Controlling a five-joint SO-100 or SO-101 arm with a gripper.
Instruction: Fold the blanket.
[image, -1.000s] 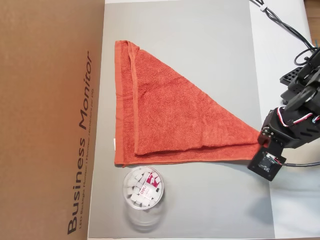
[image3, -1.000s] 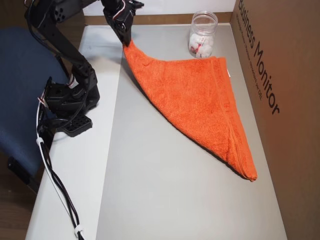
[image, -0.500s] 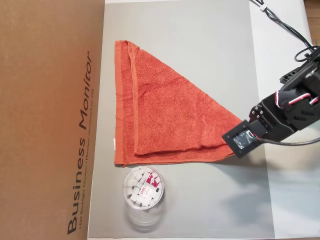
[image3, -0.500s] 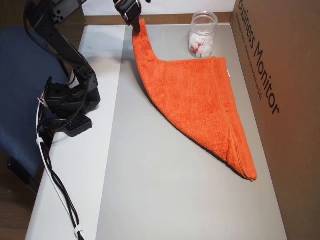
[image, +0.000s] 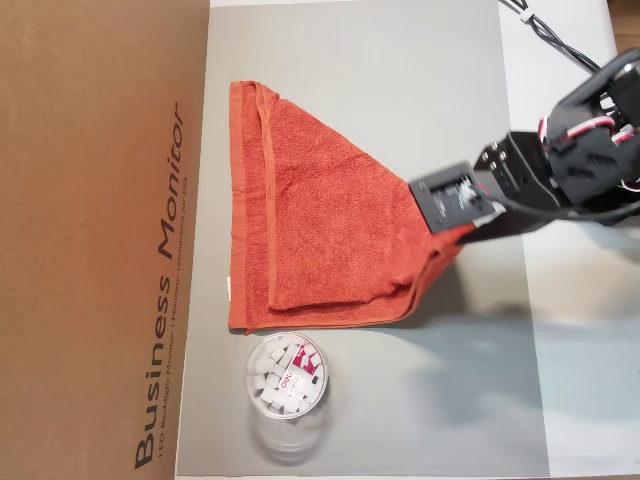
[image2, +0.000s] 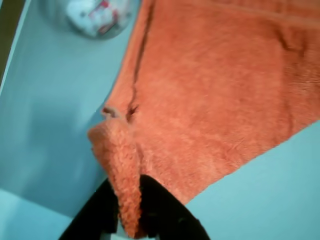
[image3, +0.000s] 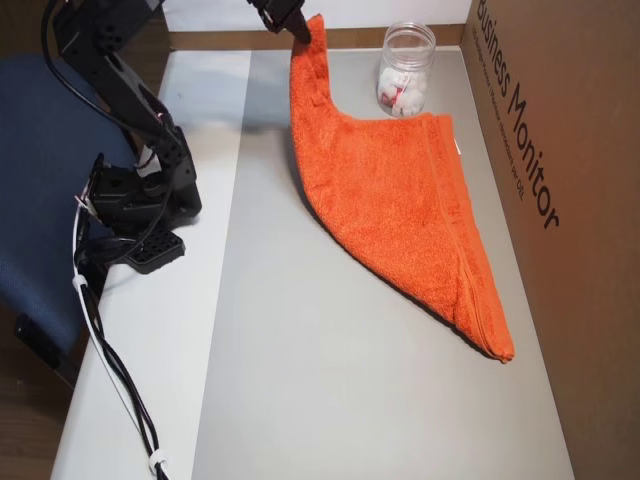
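The blanket corner could slip out and flop back.

The big brown box is filling the left of an overhead view, beside the grey bench. The blanket is lying in the middle of the frame as a triangle, with its right tip lifted. The end effector is pinching that tip tight at the bottom of the wrist view. The fuzzy cloth may be slipping free if the pinch is thin. The swinging cloth could also be knocking the little clear tub just below the blanket.
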